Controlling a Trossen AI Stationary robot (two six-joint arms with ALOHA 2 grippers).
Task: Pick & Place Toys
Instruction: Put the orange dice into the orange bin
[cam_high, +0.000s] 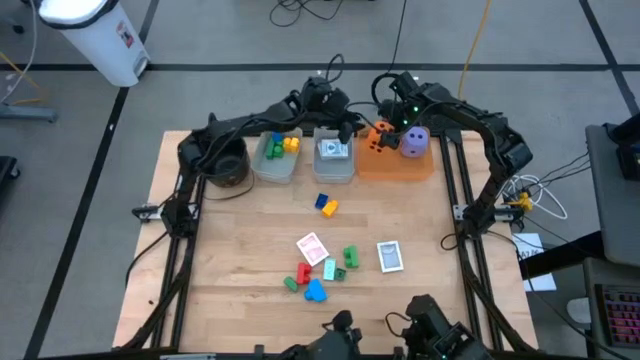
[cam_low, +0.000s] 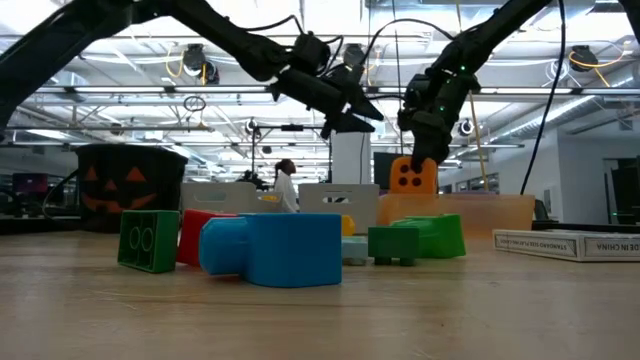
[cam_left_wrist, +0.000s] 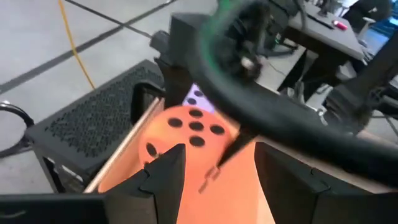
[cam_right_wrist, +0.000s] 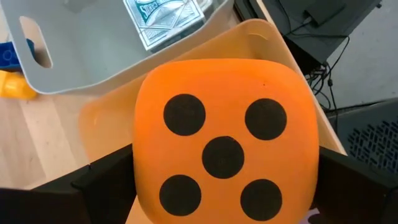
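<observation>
The orange die (cam_high: 380, 138) is held up over the orange tray (cam_high: 395, 168) next to the purple die (cam_high: 415, 143). My right gripper (cam_right_wrist: 227, 180) is open around the orange die (cam_right_wrist: 227, 155), one finger on each side of it. My left gripper (cam_left_wrist: 219, 149) hangs open over the far end of the card bin (cam_high: 335, 155), pointing toward the tray, with nothing between its fingers. Loose blocks (cam_high: 326, 205) (cam_high: 347, 258) (cam_high: 315, 290) and two cards (cam_high: 312, 247) (cam_high: 390, 256) lie on the table. My right gripper holds the orange die slanting down from the far side. Its fingers (cam_right_wrist: 106, 177) flank two opposite sides of the die. They hold it. The die's underside (cam_low: 412, 190) is above the tray.
A clear bin (cam_high: 277, 152) with green, yellow and blue blocks stands left of the card bin. A black pot (cam_high: 225, 165) stands at the far left. The two arms come close together above the bins. Bare wood lies at the table's left and right.
</observation>
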